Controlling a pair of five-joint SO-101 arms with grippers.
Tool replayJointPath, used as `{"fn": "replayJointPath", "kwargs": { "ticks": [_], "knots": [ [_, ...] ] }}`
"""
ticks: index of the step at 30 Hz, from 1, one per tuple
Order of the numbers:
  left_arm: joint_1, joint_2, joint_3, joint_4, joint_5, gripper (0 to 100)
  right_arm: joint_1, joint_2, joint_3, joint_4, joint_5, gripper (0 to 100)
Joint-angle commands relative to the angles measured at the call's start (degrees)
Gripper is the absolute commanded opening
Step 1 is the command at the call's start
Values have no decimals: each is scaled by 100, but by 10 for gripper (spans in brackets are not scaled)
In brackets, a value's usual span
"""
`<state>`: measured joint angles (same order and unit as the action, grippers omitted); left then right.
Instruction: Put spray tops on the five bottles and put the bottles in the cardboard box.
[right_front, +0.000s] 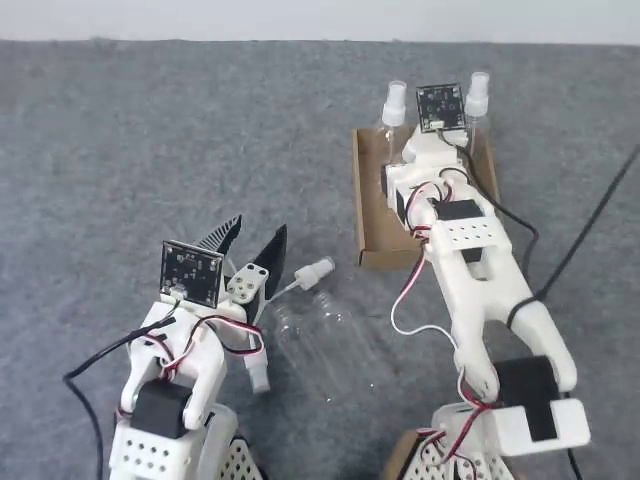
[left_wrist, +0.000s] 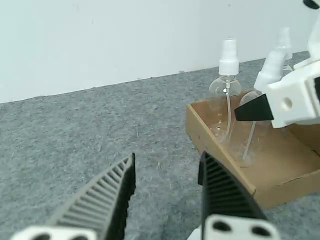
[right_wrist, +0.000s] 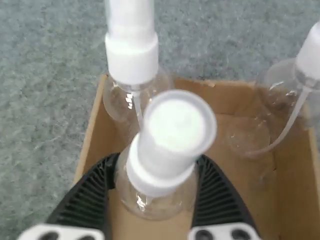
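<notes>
In the cardboard box stand two clear bottles with white spray tops, one at the back left and one at the back right. My right gripper is down inside the box, shut on a third capped bottle that stands upright in front of them. Two more clear bottles lie on their sides on the grey carpet between the arms, without tops, two loose spray tops beside them. My left gripper hovers open beside those tops, nothing between its fingers.
Grey carpet covers the table, with wide free room left of the box. Black cables run along the right side. From the left wrist, the box and the right arm's gripper sit ahead.
</notes>
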<state>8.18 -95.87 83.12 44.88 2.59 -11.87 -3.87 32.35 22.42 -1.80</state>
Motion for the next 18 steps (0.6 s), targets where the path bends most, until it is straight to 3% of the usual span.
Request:
{"fn": "replayJointPath", "kwargs": {
  "ticks": [1, 18],
  "knots": [
    [-26, -79, -57, -158, -18, 188, -110, -22, -132, -136, -70, 6],
    [-35, -79, -57, -158, -18, 188, -312, 13, -132, -66, -26, 7]
  ]
}}
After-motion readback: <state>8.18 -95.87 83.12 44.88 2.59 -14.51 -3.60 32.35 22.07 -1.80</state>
